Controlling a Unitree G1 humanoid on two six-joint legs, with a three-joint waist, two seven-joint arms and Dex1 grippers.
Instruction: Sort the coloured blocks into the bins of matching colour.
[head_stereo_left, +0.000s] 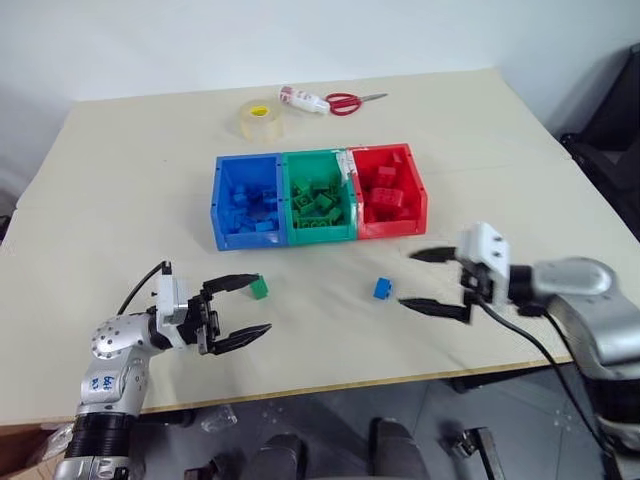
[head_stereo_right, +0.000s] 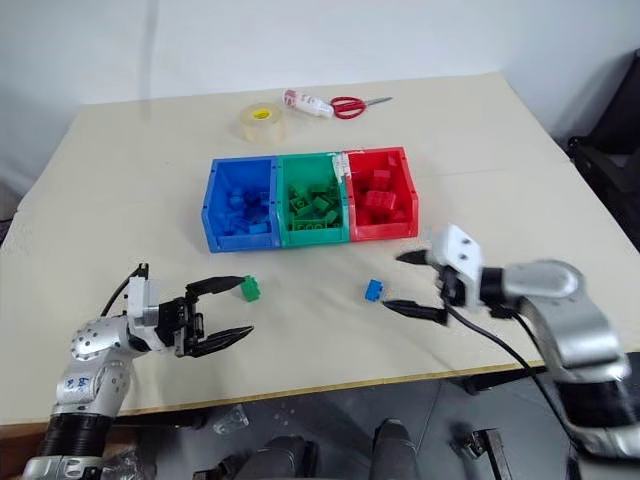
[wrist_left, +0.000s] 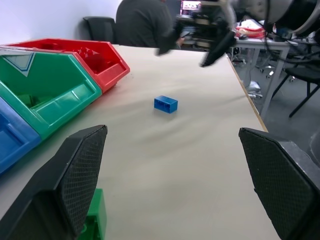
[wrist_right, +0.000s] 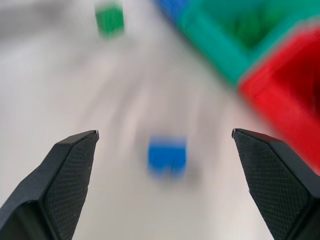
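light: bright, even | shadows: soft | right wrist view: motion-blurred

Open table in front of the bins, two loose blocks in the way

A wide bare strip of table (head_stereo_left: 130, 190) is left before the joined bins (head_stereo_left: 318, 197); only the green block (head_stereo_left: 259, 288), just beside the open left gripper (head_stereo_left: 238, 309), and the blue block (head_stereo_left: 383, 288), near the open right gripper (head_stereo_left: 430, 282), are found there.

Three joined bins (head_stereo_left: 318, 238) sit mid-table (head_stereo_left: 120, 180), each holding blocks. Two loose blocks lie nearer than the bins: one (head_stereo_left: 259, 288) to the left, one (head_stereo_left: 383, 288) to the right. Far behind the bins lie a tape roll (head_stereo_left: 260, 120) and, right of it, scissors (head_stereo_left: 352, 101).
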